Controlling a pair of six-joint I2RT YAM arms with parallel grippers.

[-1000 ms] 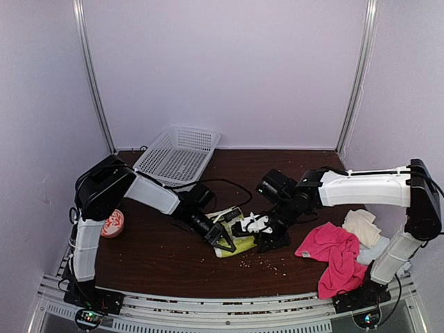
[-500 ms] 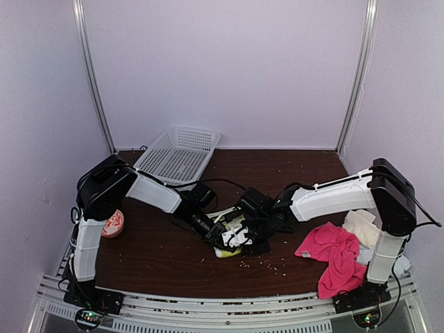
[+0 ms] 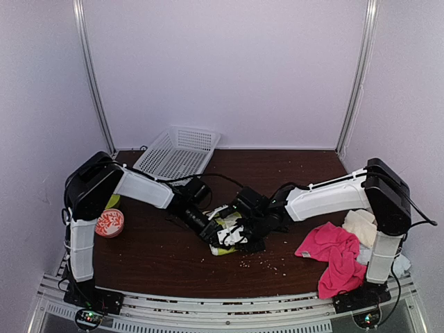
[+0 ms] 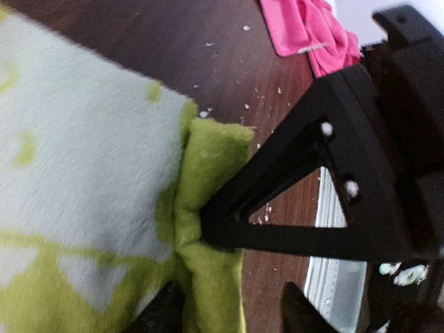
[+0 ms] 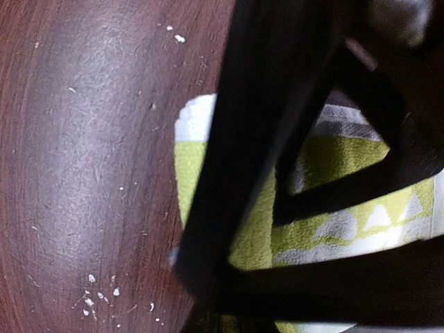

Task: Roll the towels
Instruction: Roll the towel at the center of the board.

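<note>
- The dark wooden table [image 3: 156,260] carries everything; the lime-yellow towel [image 3: 219,248] lies near its middle.
- The left arm [image 3: 139,189] reaches in from that towel's left and the right arm [image 3: 326,198] from its right. They meet above it.
- A white plastic basket [image 3: 177,154] sits tilted behind the lime-yellow towel, toward the back left.
- The hot-pink towel [image 3: 333,253] lies crumpled well to the right of the lime-yellow one, by the right arm's base.
- The cream towel [image 3: 362,225] lies behind the pink one, touching it. A sliver of pale-blue towel [image 3: 401,264] shows farther right.
- The lime-yellow towel [image 4: 90,173] is bunched, with a plain lime fold along its patterned face.
- The left gripper [image 3: 220,234] is down on that towel. Its fingers [image 4: 163,316] stand either side of the fold, opening rather than clamping it.
- The right gripper [image 3: 241,232] sits just beside it, one fingertip pressed into the fold. Over the towel [image 5: 326,163] its dark fingers [image 5: 229,173] fill the wrist view, and they are nearly closed.
- A round red-and-white object [image 3: 109,223] rests far left of the towel.
- Pale crumbs [image 3: 260,262] speckle the wood just in front of it.
</note>
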